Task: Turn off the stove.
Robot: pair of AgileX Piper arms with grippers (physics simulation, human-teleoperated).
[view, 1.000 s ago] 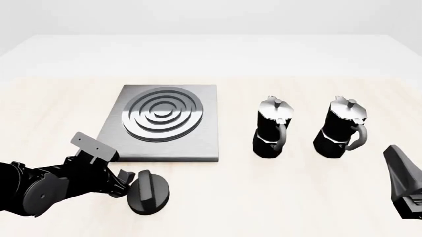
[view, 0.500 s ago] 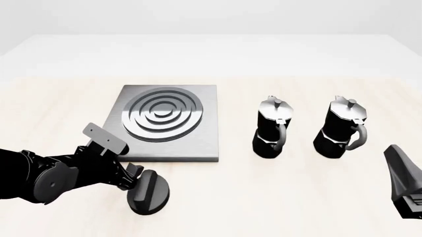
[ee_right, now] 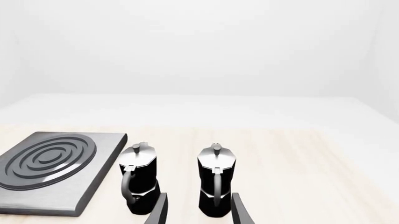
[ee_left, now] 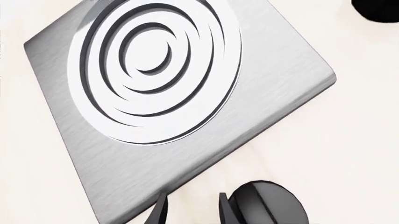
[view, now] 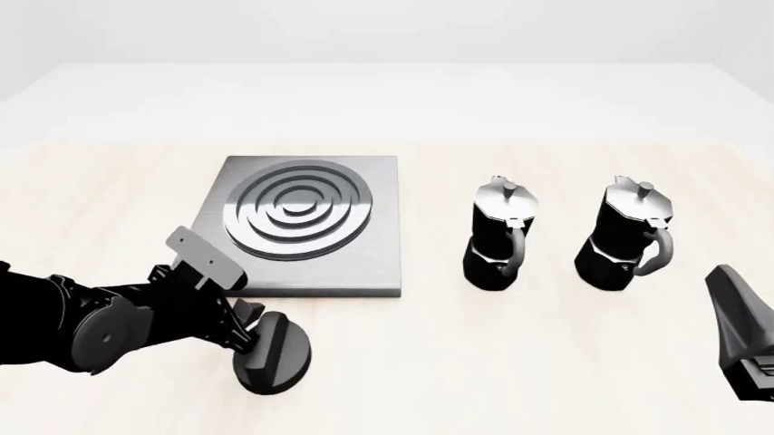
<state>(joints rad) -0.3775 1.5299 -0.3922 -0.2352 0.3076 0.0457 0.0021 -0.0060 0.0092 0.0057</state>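
The stove is a square brushed-grey plate with a ringed round burner; it fills the left wrist view. Its separate black ridged knob lies on the table in front of the plate. My left gripper is low at the knob's left side. In the left wrist view its fingers stand apart over bare table, and the knob lies just outside one finger, not between them. My right gripper is at the lower right, and the right wrist view shows it open and empty.
Two black-and-silver moka pots stand right of the stove, handles toward me; they also show in the right wrist view. The light wooden table ends at a white far edge.
My left arm has moved right and a little forward, bringing its gripper up against the knob's left side. The knob's ridge looks slightly turned. The right arm has not moved.
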